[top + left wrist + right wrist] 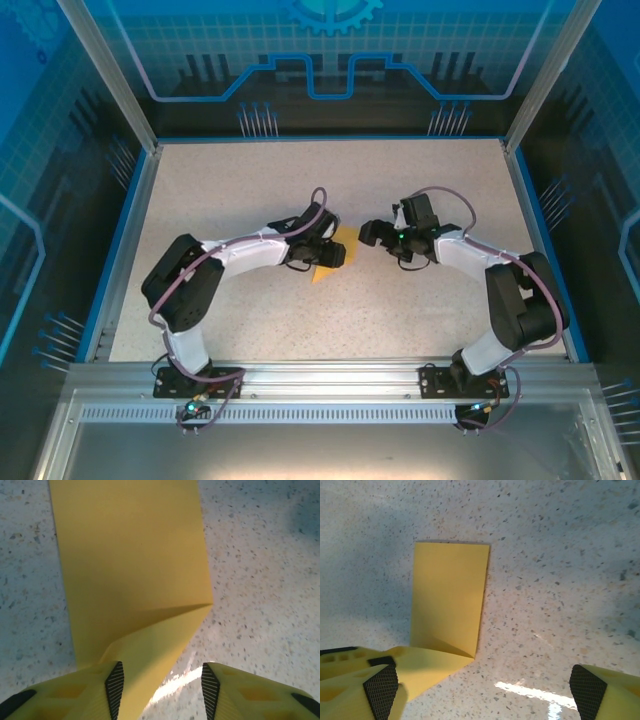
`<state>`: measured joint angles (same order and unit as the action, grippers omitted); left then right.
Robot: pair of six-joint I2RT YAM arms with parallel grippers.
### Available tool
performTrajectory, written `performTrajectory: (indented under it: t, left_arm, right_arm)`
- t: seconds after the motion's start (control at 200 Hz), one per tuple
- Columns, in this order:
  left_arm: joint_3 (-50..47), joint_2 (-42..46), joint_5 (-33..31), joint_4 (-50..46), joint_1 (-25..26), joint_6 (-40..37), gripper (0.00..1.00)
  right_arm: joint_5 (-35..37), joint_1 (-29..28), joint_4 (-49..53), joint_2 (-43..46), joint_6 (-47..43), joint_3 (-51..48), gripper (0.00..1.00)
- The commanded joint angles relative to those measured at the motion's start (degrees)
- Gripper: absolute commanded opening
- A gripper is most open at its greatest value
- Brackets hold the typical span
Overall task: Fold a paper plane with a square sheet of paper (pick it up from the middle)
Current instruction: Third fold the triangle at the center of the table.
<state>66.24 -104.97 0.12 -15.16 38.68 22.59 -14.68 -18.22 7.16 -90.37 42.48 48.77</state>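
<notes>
Our left pincer (162, 682) and right pincer (484, 690) both stand apart, clamping nothing. We judge the loose flap of the sheet of paper (130, 555) may spring open, skewing the crease.

Top external: high rear, looking down, whole table (250, 190). Wrist cams: close, aimed down; both share folded paper (130, 555).
</notes>
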Motion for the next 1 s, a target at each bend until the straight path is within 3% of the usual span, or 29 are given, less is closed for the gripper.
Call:
performTrajectory:
  t: [0.0,0.15,0.325,0.705,0.995]
  left_arm:
    - [3.19,-2.48,-2.7,-0.67,-0.09,0.84,0.45]
    - [2.77,-3.4,-3.99,0.09,-1.18,3.4,0.36]
    - [1.02,-3.84,-2.01,1.55,-2.75,6.07,0.34]
    - [-1.37,-4.63,-0.29,3.29,-4.13,8.44,0.25]
    - [-1.81,-4.81,-0.8,3.45,-4.53,8.7,0.24]
  right_arm:
    - [-3.58,-0.11,-2.13,-1.88,1.81,-0.18,0.93]
    - [-5.31,-2.25,-2.5,-4.37,2.69,1.12,0.91]
    - [-7.25,-5.2,-3.33,-7.85,4.57,3.4,0.83]
    - [-8.19,-8.81,-3.91,-12.88,7.53,6.17,0.5]
    - [-7.17,-9.29,-2.72,-14.05,8.82,6.77,0.47]
